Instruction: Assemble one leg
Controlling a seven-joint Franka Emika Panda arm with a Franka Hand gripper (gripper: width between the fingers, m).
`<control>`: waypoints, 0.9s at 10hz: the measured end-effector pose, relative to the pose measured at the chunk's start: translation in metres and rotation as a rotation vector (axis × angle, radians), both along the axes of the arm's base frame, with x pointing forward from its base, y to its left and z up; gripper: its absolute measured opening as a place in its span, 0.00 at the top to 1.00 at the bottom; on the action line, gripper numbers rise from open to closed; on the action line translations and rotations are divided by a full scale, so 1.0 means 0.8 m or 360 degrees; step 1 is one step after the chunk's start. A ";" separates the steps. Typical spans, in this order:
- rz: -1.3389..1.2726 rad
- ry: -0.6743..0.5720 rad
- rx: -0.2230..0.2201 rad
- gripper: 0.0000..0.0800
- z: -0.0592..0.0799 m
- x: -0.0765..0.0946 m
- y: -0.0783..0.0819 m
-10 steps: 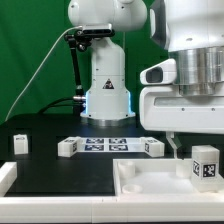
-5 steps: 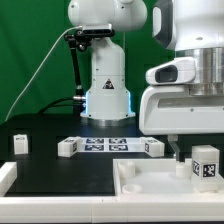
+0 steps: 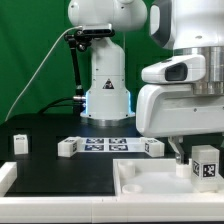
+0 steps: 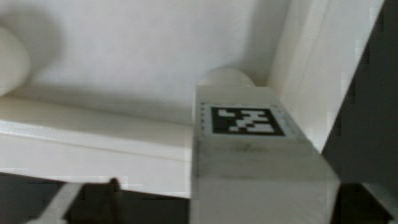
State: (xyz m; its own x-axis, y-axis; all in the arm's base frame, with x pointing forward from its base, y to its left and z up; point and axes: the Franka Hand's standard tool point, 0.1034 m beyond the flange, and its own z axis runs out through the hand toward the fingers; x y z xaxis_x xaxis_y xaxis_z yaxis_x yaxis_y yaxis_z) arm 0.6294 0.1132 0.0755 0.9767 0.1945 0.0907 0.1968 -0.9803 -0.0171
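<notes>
The leg (image 3: 206, 166), a small white blocky peg with a square marker tag, stands upright at the right end of the large white tray-like piece (image 3: 150, 185). My gripper (image 3: 194, 156) comes down from above and is open around it. In the wrist view the leg (image 4: 249, 140) is in the space between my two dark fingers (image 4: 100, 200), its far end close to the tray's inner corner wall (image 4: 294, 60). I cannot tell whether it touches the tray floor.
The marker board (image 3: 108, 145) lies mid-table with a white peg at each end (image 3: 67, 147) (image 3: 152, 147). Another white peg (image 3: 20, 143) stands at the exterior view's left. The robot base (image 3: 107, 90) is behind.
The hand above the leg has turned in place, with hardly any shift. The leg has stayed in almost the same place, perhaps slightly lower.
</notes>
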 end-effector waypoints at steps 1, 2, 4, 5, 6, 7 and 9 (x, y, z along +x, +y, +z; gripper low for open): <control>0.0000 0.0000 0.0000 0.52 0.000 0.000 0.000; -0.0001 0.0002 0.0000 0.64 0.000 0.000 0.000; -0.0030 0.0003 0.0003 0.64 0.000 0.000 0.000; -0.0132 0.0007 0.0019 0.64 0.000 -0.001 0.001; -0.0362 0.0021 0.0054 0.64 -0.001 -0.002 0.000; -0.0571 0.0033 0.0095 0.64 -0.003 -0.004 -0.004; -0.1047 0.0037 0.0153 0.64 -0.004 -0.006 -0.001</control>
